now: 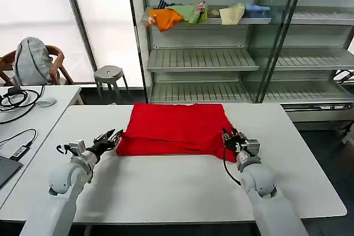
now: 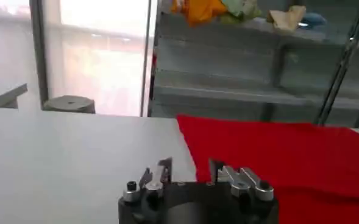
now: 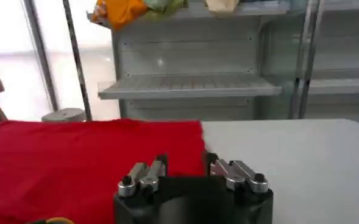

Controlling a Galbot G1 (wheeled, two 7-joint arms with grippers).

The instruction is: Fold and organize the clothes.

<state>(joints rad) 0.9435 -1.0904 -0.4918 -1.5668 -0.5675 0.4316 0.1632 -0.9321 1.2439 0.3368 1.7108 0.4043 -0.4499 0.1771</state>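
Several garments [image 1: 193,15] on shelf [image 1: 202,23] behind red T-shirt [image 1: 174,128]

One red T-shirt [image 1: 174,128] — two grippers, left gripper [image 1: 112,137], right gripper [image 1: 229,136].

Soft red cloth on a smooth, matt white table

The red T-shirt [image 1: 176,129] is matt cotton-like cloth, lying in soft folds on the table [image 1: 166,186], whose white top looks smooth with a faint sheen. The left gripper [image 2: 189,171] and right gripper [image 3: 185,164] show black matt bodies with bare, brushed-metal fingers [image 3: 144,175]. Behind, the shelving [image 1: 202,59] is grey painted metal with slatted shelves, holding a pile of limp coloured cloth garments [image 1: 193,15].
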